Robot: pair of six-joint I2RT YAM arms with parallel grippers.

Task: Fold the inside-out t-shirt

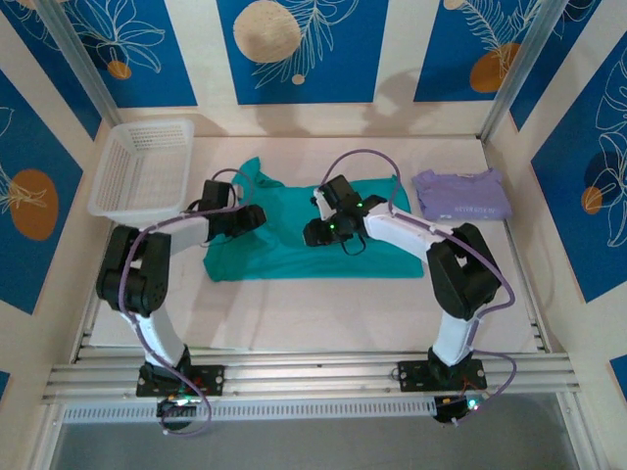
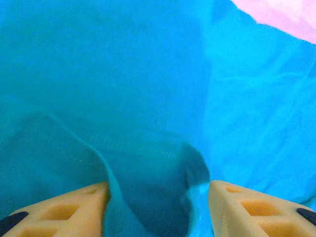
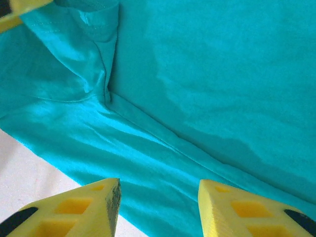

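Observation:
The teal-green t-shirt lies spread across the middle of the table, with one sleeve bunched toward the back left. My left gripper hovers low over the shirt's left part. In the left wrist view it is open, and a raised fold of teal cloth stands between its fingers, brushing the left one. My right gripper is over the shirt's centre. It is open with nothing between its fingers, above a seam and near the cloth's edge. The print is hidden.
A folded pale lavender shirt lies at the back right. A white mesh basket stands at the back left. Bare table runs in front of the shirt. Metal rails line the table's sides.

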